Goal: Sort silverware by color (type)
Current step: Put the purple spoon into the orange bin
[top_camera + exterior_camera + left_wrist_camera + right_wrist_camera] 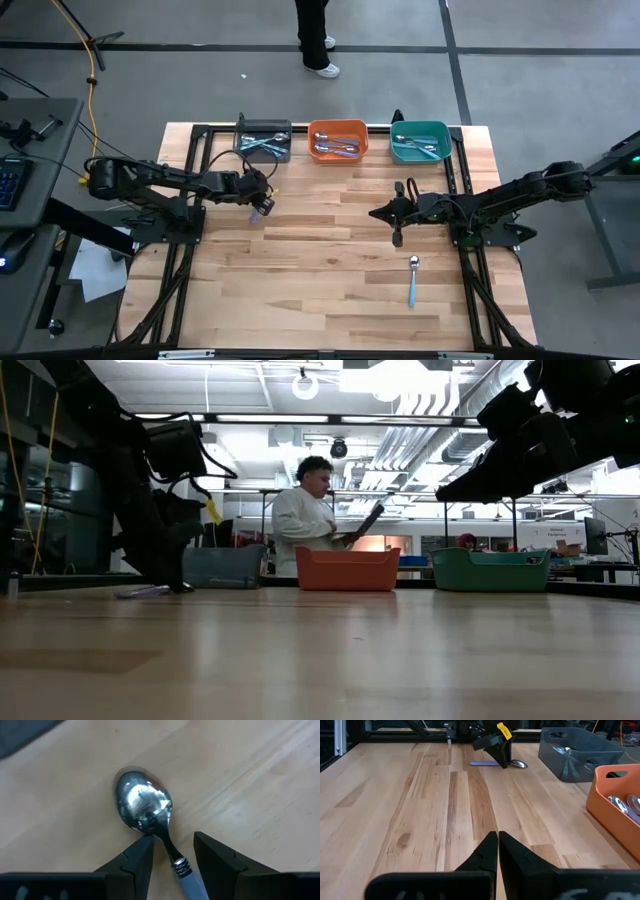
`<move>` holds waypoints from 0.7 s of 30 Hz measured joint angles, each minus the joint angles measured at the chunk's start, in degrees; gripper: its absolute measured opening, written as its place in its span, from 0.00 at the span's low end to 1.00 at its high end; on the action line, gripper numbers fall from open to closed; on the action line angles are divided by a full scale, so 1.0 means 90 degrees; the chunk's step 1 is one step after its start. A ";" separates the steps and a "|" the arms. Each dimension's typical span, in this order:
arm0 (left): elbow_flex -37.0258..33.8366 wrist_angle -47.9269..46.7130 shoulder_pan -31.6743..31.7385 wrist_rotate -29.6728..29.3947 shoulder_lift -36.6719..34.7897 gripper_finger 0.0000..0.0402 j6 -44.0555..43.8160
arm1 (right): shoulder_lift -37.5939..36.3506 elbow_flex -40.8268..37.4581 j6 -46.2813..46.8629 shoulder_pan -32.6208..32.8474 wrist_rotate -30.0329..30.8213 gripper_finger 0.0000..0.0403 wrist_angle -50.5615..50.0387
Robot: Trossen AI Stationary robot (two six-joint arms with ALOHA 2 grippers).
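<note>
You see a lavender-handled spoon (150,815) flat mid-left, a blue-handled spoon (413,280) lower right, more spoons (336,146) in top bins.

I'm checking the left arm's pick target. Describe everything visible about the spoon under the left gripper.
The spoon has a shiny silver metal bowl, a thin metal neck with a ribbed collar, and a pale lavender handle. It lies flat on the wooden table, bowl up, in front of the grey bin. The left gripper is lowered over it, open fingers straddling the neck; one seems to touch it. Most of the handle is visible.
</note>
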 joint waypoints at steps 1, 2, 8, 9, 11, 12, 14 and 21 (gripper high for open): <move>0.0000 0.0033 0.0000 -0.0004 0.0026 0.33 0.0055 | 0.0000 0.0000 -0.0001 0.0000 0.0000 0.00 -0.0001; 0.0000 0.0039 0.0002 -0.0002 0.0028 0.32 0.0139 | 0.0000 0.0000 -0.0001 0.0002 0.0000 0.00 -0.0001; -0.0009 0.0055 -0.0093 0.0047 -0.0054 0.18 0.0682 | 0.0000 0.0000 0.0002 -0.0001 0.0000 0.00 -0.0004; -0.0014 0.0092 -0.0131 0.0051 -0.0070 0.15 0.0749 | 0.0000 0.0000 0.0002 -0.0001 0.0000 0.00 -0.0006; -0.0029 0.0107 -0.0205 0.0087 -0.0145 0.09 0.0837 | 0.0000 0.0000 0.0094 0.0001 0.0000 0.00 -0.0009; -0.0031 0.0130 -0.0243 0.0121 -0.0196 0.07 0.0890 | 0.0000 0.0000 0.0099 -0.0001 0.0000 0.00 -0.0009; -0.0024 0.0218 -0.0336 0.0166 -0.0263 0.02 0.0989 | 0.0000 0.0000 0.0101 -0.0001 0.0000 0.00 -0.0018; 0.0021 0.0385 -0.0726 0.0148 -0.0600 0.00 0.1064 | 0.0000 0.0000 0.0101 -0.0001 0.0000 0.00 -0.0028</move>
